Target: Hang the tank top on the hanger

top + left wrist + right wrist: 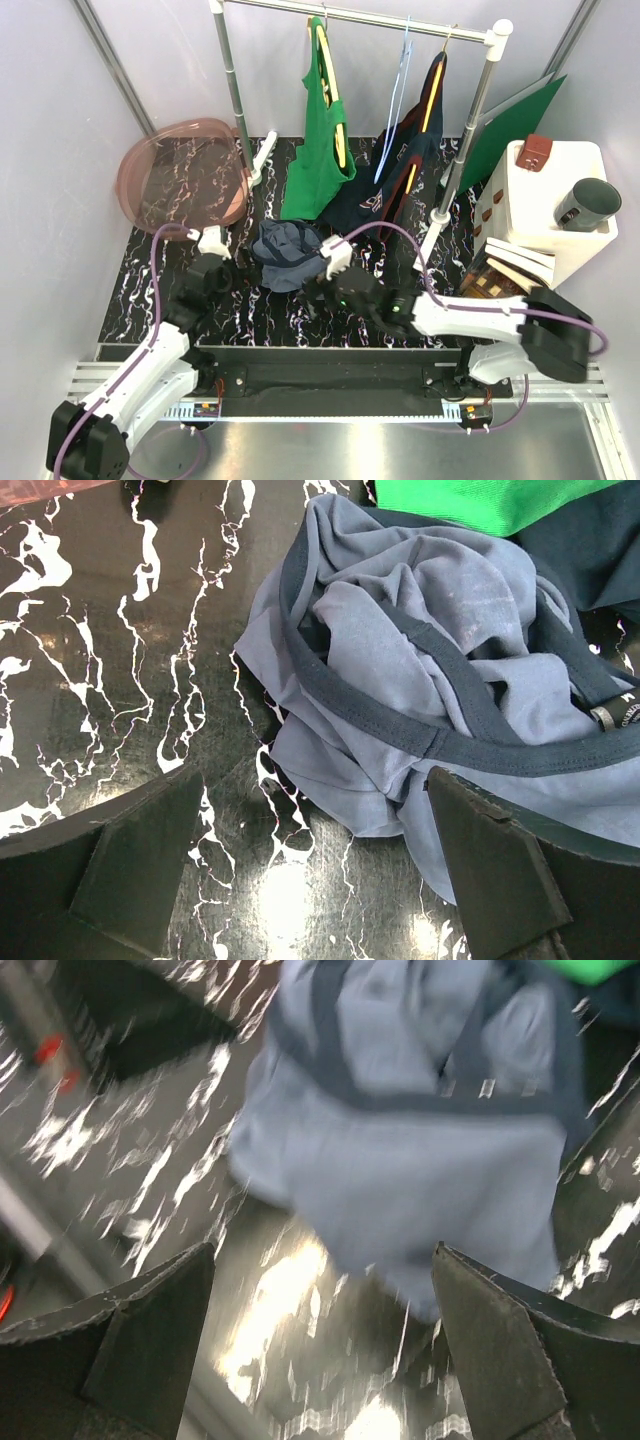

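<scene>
Left pincer (312,780) gapes wide, tank top (440,670) just ahead.

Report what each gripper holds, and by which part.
Nothing is held. The left gripper and right gripper are open; the tank top lies crumpled on the table.

Tank top (288,256) on table (150,275); hanger (399,90) behind

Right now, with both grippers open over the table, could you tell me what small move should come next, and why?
Probably ease the left gripper forward and to its right onto the dark-trimmed edge of the tank top and close. The top lies crumpled on the table, held by neither gripper; the right gripper hovers open at its other side.
</scene>
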